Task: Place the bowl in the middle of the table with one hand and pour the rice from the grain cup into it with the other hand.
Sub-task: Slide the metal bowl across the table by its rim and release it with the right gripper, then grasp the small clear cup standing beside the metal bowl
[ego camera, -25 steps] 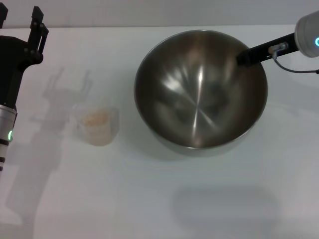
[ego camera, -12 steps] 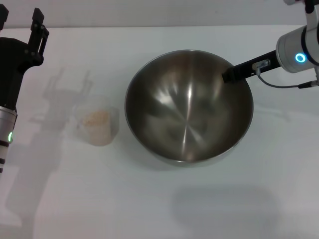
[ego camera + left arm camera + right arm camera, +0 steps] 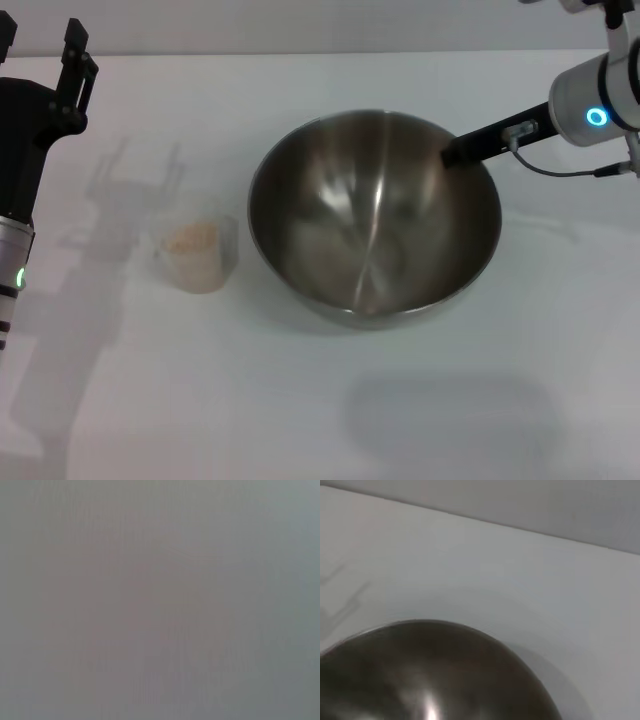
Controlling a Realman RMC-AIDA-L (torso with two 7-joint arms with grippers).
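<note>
The steel bowl [image 3: 370, 220] is near the middle of the white table [image 3: 300, 400]. My right gripper [image 3: 455, 155] reaches in from the right and is shut on the bowl's far right rim, with one black finger inside the bowl. I cannot tell whether the bowl rests on the table. The bowl's inside also shows in the lower part of the right wrist view [image 3: 430, 680]. The grain cup [image 3: 195, 255] stands upright left of the bowl, apart from it, with rice [image 3: 190, 238] inside. My left gripper [image 3: 40, 45] is open and empty at the far left, behind the cup.
The table's far edge [image 3: 300, 52] runs along the back, and it also shows in the right wrist view [image 3: 520, 527]. The left wrist view shows only a plain grey surface.
My right gripper has carried the bowl leftward and toward me, away from the back right, to near the table's middle. The cup and the left arm have not moved.
</note>
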